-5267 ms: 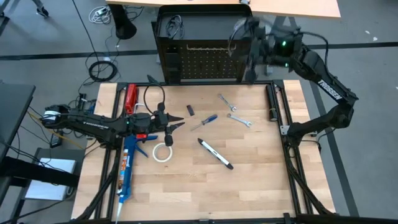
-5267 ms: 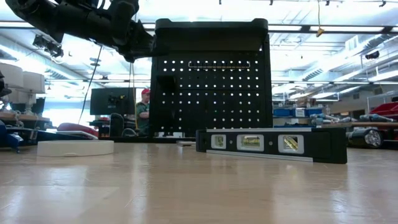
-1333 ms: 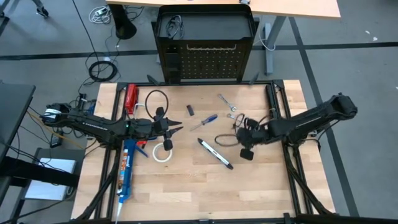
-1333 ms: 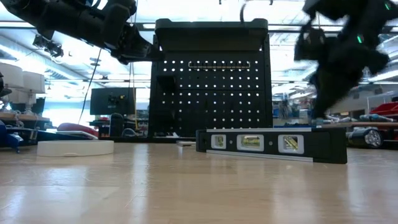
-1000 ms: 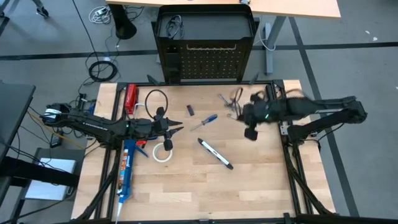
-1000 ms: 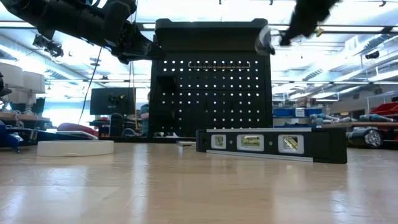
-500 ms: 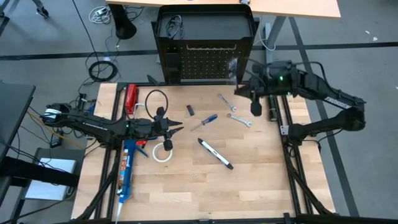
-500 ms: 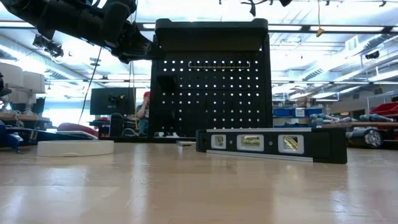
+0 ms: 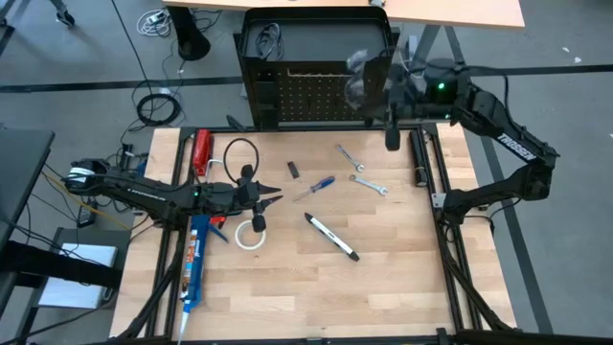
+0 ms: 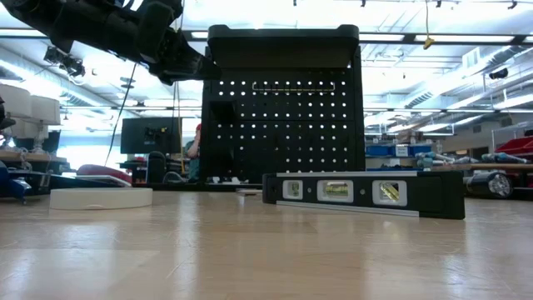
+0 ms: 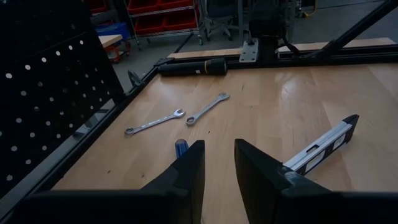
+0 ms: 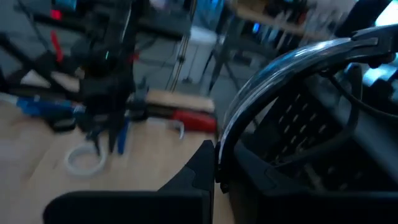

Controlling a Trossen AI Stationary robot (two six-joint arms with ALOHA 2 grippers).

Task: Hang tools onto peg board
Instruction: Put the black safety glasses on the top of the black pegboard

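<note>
One pair of safety glasses (image 12: 292,81) clamped in right gripper (image 12: 217,163), by peg board (image 9: 316,94)

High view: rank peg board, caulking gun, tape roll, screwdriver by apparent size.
1. Peg board, largest by far.
2. Caulking gun, long and thin.
3. Screwdriver and tape roll look close: screwdriver longer, roll wider. Not ranked.

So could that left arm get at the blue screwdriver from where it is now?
Probably yes. The left end effector hovers above the table with its fingers apart, and the blue screwdriver lies just ahead of it on bare wood, nothing between them.
</note>
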